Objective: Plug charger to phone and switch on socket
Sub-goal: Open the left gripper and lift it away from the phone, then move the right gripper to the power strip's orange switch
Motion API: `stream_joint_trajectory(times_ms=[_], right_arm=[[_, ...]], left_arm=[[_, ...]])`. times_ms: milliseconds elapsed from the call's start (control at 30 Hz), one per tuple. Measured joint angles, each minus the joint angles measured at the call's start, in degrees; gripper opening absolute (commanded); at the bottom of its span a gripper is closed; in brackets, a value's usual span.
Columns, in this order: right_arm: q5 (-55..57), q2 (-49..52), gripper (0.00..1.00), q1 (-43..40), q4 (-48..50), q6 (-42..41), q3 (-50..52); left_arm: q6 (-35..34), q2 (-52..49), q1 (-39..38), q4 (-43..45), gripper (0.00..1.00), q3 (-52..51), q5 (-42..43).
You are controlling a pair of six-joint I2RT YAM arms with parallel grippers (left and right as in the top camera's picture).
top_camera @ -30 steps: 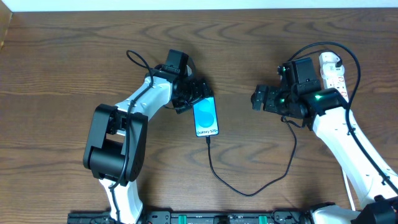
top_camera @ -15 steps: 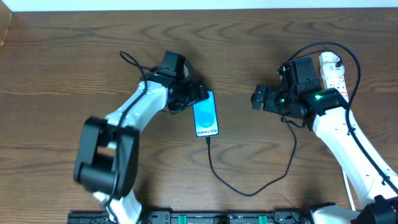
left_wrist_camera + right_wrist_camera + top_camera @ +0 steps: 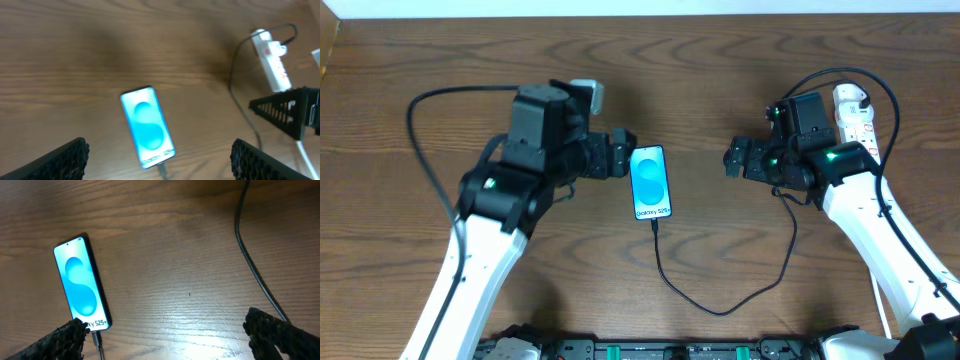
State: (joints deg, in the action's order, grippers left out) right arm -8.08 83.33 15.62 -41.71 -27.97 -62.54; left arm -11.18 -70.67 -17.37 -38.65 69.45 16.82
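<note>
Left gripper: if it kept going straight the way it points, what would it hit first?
Probably the phone: the open left gripper points toward it, and its wrist view shows the phone between the fingers. Its height is unclear, so it might meet the table beside the phone instead.

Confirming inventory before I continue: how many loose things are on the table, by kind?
Phone: 1
Black charger cable: 1
White power strip: 1
Total: 3
</note>
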Motion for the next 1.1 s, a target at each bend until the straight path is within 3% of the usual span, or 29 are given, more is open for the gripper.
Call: stream_joint_trajectory(times_ms=[233, 733, 1100], right_arm=[[0.00, 0.00, 0.99, 0.00, -0.07, 0.00, 0.00], [-0.26, 0.00, 0.99, 0.00, 0.85, 0.02, 0.00], [-12.81, 0.00, 0.99, -8.04, 0.87, 4.94, -3.96]], left_arm=[[1.20, 5.90, 0.00, -2.12, 0.91, 0.00, -8.00], [2.05, 5.79, 0.00, -3.17, 0.91, 0.00, -9.49], [2.05, 5.79, 0.00, -4.48, 0.91, 0.00, -9.49]])
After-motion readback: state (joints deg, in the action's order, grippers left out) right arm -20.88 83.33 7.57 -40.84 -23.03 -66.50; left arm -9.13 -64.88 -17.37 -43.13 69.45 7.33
